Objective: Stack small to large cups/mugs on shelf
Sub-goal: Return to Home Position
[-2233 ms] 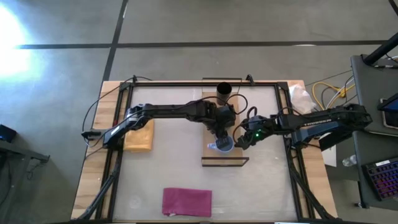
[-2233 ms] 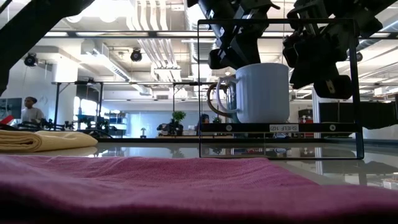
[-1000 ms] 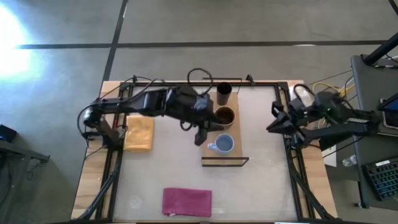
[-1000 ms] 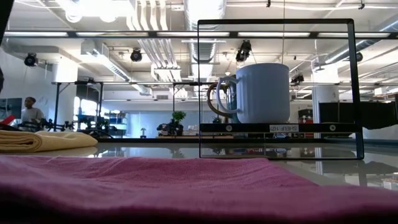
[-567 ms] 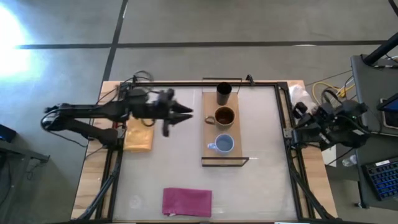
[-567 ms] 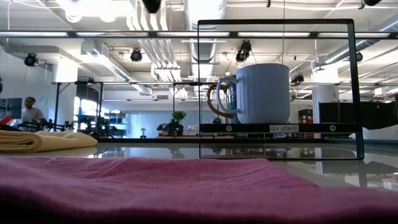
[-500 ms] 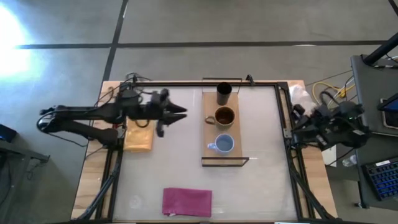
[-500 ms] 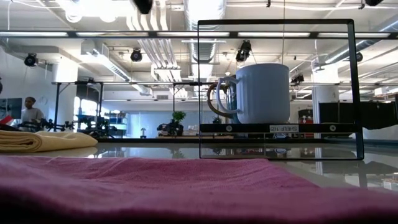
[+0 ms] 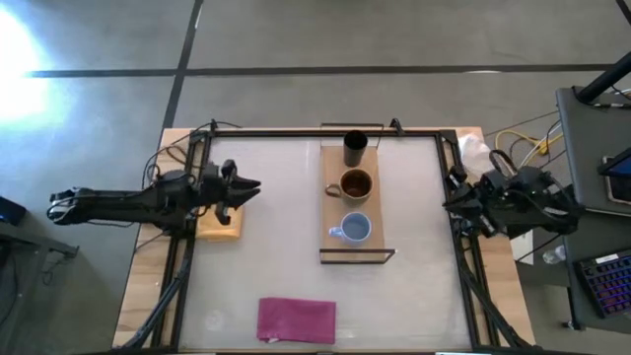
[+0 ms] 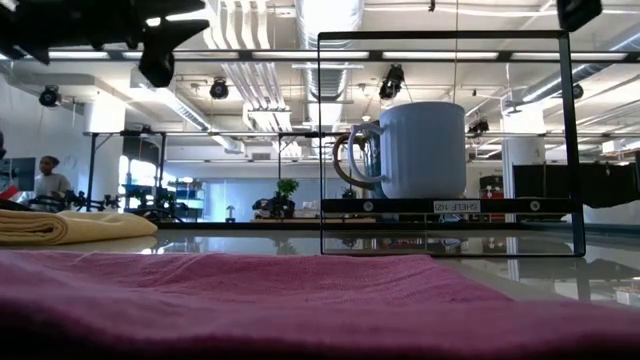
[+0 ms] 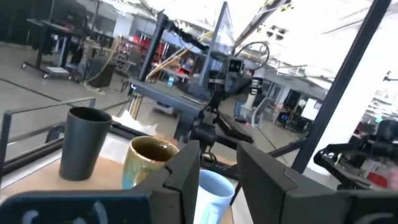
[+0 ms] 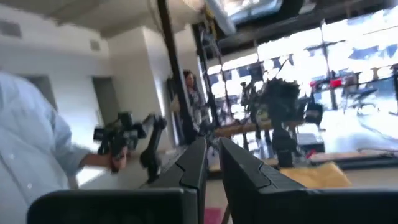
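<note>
The shelf (image 9: 355, 254) is a light-wood board lying along the table's middle. On it, from far to near, stand the black cup (image 9: 355, 148), the brown mug (image 9: 355, 184) and the light blue mug (image 9: 355, 229), each on its base. My left gripper (image 9: 251, 185) hovers at the table's left, over the right side of the yellow cloth, slightly open and empty. Its wrist view shows the cup (image 11: 84, 143) and both mugs (image 11: 146, 162) (image 11: 214, 186) ahead. My right gripper (image 9: 449, 202) sits at the table's right edge, shut and empty.
A folded yellow cloth (image 9: 220, 212) lies at the left, a magenta cloth (image 9: 296, 319) near the front edge. A black metal frame (image 9: 296, 132) rims the table. A person in a light blue shirt (image 12: 25, 137) stands beyond the table in the right wrist view.
My left gripper has drawn back from beside the shelf toward the table's left edge, to above the yellow cloth. My right arm has folded back at the table's right edge. The cup and both mugs have stayed in place on the shelf.
</note>
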Robot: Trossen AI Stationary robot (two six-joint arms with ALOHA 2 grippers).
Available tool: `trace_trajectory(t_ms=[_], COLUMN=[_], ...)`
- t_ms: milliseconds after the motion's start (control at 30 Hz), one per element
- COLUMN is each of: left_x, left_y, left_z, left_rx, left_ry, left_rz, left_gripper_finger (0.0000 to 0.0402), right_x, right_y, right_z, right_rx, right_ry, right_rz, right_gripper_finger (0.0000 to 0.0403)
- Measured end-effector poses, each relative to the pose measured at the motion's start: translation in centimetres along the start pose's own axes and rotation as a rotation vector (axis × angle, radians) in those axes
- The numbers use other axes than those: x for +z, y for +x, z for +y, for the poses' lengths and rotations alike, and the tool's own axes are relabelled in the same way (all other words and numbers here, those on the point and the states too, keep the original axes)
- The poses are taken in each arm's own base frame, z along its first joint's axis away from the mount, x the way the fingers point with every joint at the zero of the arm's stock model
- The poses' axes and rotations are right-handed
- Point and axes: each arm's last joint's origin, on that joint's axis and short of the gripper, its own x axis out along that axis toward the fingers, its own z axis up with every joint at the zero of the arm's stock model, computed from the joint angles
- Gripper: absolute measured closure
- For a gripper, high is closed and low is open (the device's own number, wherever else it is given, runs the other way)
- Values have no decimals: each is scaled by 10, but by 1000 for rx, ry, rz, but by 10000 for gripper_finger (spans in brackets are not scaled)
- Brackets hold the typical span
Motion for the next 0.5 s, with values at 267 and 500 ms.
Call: trace_trajectory(t_ms=[267,500], left_x=[-21,-26], left_y=[-34,-62], left_z=[11,13], left_rx=[73,96], left_ry=[-1,-49], left_rz=[-4,28], left_gripper_finger=[308,308], right_x=[-46,-79], right_y=[14,15], right_z=[-22,-36], right_rx=[-23,-123], right_ry=[-18,-3], right_rz=[-192,-248], right_gripper_finger=[364,364])
